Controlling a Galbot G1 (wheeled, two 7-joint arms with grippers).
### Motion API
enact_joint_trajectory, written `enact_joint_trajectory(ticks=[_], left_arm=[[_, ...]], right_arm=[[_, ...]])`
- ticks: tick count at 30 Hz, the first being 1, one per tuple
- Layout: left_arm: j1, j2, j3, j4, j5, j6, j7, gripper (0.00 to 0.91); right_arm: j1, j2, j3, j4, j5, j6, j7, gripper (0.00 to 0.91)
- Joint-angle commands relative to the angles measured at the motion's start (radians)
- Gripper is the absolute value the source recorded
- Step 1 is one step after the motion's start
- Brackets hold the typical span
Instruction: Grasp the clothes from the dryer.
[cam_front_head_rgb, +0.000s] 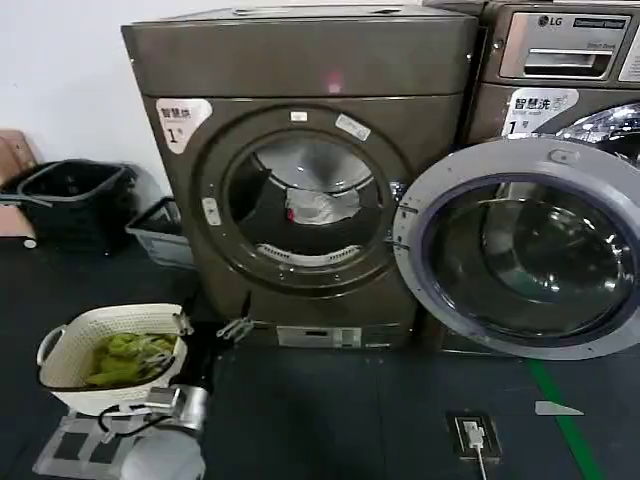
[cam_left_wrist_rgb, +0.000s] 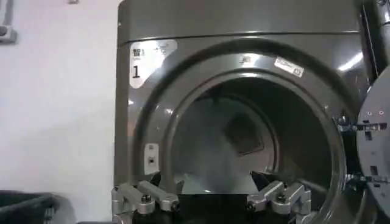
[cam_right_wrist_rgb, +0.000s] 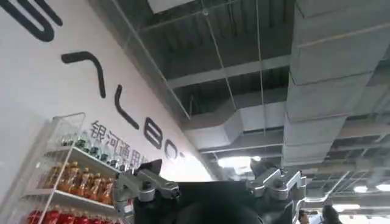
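I see pale, crumpled clothes (cam_front_head_rgb: 318, 207) inside the dryer (cam_front_head_rgb: 300, 70), lying left-right; left gripper (cam_left_wrist_rgb: 210, 204) spread wide.

The dryer (cam_front_head_rgb: 300, 180) is showing dark bronze-grey, the clothes (cam_front_head_rgb: 318, 207) are showing pale white-grey, and the basket (cam_front_head_rgb: 70, 345) is showing cream.

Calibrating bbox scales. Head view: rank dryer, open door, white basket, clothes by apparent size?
1. dryer
2. open door, though it swings nearer the camera, so it looks inflated
3. white basket, nearest the camera
4. clothes, deep in the drum
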Motion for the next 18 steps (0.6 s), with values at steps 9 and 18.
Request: enact_joint_trajectory(ticks=[9, 18], left_arm=[[-0.002, 0.000, 0.003, 0.001, 0.003, -0.003, 0.003, 0.907], [-0.009, 0.002, 0.008, 0.003, 0.009, -0.004, 0.007, 0.907]], right_arm=[[-0.009, 0.003, 0.012, 0.023, 0.101, -0.001, -0.004, 0.907], [-0.019, 0.004, 0.023, 0.024, 0.140, 0.004, -0.004, 0.907]])
